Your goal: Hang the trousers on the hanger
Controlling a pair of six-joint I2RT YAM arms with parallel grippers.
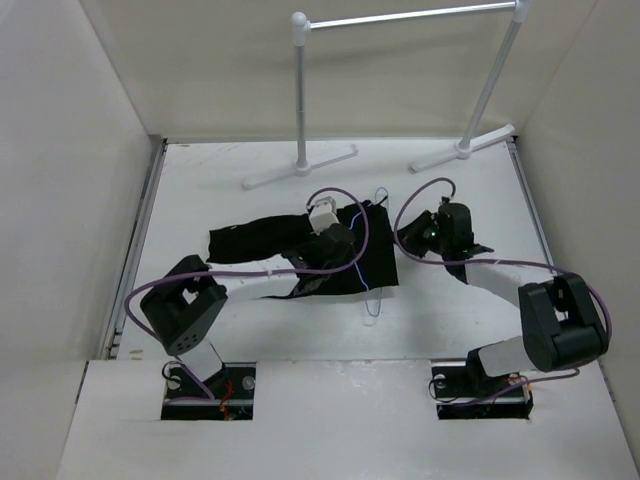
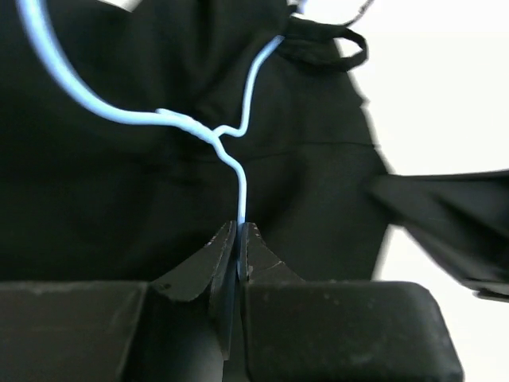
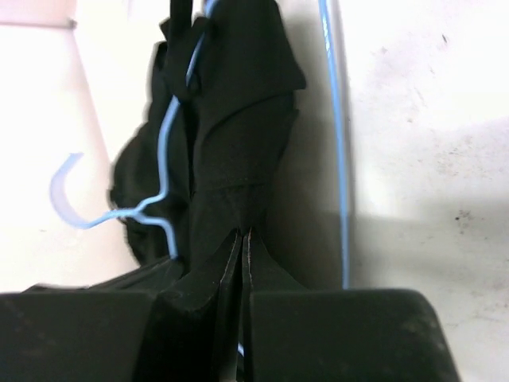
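The black trousers (image 1: 270, 245) lie bunched on the white table, mid-way back. The thin blue hanger (image 1: 372, 298) lies across their right end. My left gripper (image 1: 350, 258) is over the trousers and shut on the hanger's wire just below its twisted neck (image 2: 216, 134); the hook curves away to the upper left. My right gripper (image 1: 402, 243) is at the trousers' right edge, jaws shut on a fold of the black cloth (image 3: 238, 159). The right wrist view shows the hanger's hook (image 3: 67, 191) at the left and a straight wire (image 3: 336, 119) on the table to the right.
A white-and-metal rail stand (image 1: 400, 18) stands at the back, its feet (image 1: 300, 168) on the table behind the trousers. Pale walls enclose the table on the left, back and right. Purple cables (image 1: 345, 200) loop over both wrists.
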